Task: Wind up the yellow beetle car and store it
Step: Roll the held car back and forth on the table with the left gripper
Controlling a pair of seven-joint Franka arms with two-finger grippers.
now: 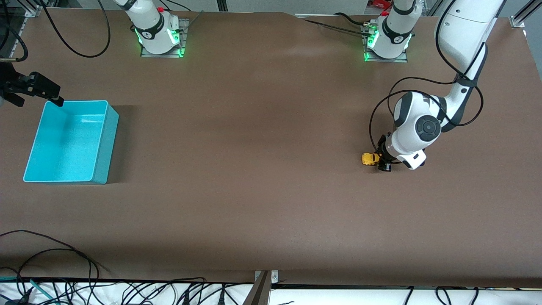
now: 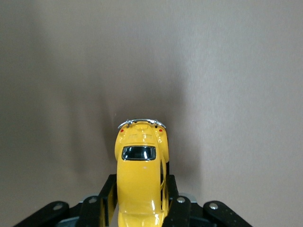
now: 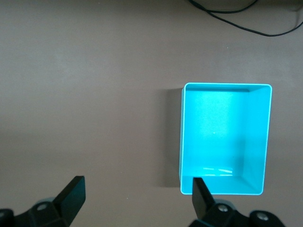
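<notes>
Clearly we have the yellow beetle car (image 2: 141, 182) held between the two fingers (image 2: 106, 198) of the left gripper (image 1: 383, 157), which sits low at the table (image 1: 254, 169) toward the left arm's end. In the left wrist view the fingers press on the car's flanks, its rounded roof and rear bumper sticking out ahead of them. We cannot tell whether the wheels touch the surface.

We judge the car light, hard and glossy, so it could slip if the hold is loose; the flat sides under the windows look the best place to grip, since the domed roof would let the fingers slide off. The small wheels and the thin bumper seem the parts most easily hurt, and winding will likely call for wheel contact with the table and some downward pressure.

The bin (image 1: 70, 142) stands toward the right arm's end, well apart from the car, with a long bare stretch of table between them. Its walls are upright and its inside shows nothing in it. The right gripper (image 3: 137, 198) hangs spread wide over the bin's edge, waiting. We would watch that rim and the waiting gripper when bringing the car across; cables (image 1: 51, 258) lie at the table's near and far edges.
</notes>
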